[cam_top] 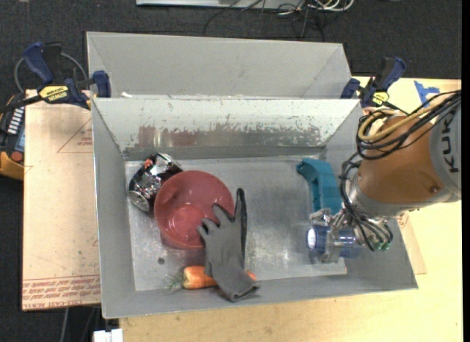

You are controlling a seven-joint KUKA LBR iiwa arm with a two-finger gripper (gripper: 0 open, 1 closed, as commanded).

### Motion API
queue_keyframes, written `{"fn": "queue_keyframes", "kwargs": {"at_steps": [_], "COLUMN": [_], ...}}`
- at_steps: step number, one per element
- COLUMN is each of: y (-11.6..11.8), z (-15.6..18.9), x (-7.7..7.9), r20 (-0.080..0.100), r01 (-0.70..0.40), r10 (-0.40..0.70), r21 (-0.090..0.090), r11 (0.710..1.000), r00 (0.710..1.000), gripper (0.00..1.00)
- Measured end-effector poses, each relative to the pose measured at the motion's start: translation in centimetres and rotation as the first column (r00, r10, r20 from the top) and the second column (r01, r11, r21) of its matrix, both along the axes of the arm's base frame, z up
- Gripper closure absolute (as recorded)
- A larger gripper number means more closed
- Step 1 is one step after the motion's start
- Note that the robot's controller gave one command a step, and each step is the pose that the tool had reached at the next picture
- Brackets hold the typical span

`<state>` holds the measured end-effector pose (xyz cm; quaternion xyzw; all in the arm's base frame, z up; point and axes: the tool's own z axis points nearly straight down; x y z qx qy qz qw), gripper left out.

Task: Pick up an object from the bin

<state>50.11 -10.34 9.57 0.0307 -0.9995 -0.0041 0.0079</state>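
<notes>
My gripper [334, 239] is low in the bin's right near corner, under the orange-brown wrist. A teal plastic piece [321, 181], bent like an L, lies just behind it, and its near end runs under the gripper. A small blue and clear thing [316, 240] shows at the gripper's left side; whether it is held cannot be told.
On the left, a red bowl [187, 205] sits with a dark grey glove [230, 249] draped over its near right edge. An orange carrot [197, 278] lies by the near wall. A shiny crumpled black and silver thing [149, 179] rests at the far left.
</notes>
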Motion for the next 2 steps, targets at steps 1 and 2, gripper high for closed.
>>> {"fn": "queue_keyframes", "kwargs": {"at_steps": [1,2], "y": [0.0,0.0], "z": [3.2,5.0], "x": [0.2,0.2], "r20": [0.007,0.009], "r01": [0.001,0.002], "r10": [-0.001,-0.002], "r21": [-0.001,-0.002], "r11": [1.0,1.0], "r00": [1.0,1.0], "gripper": [1.0,1.0]}}
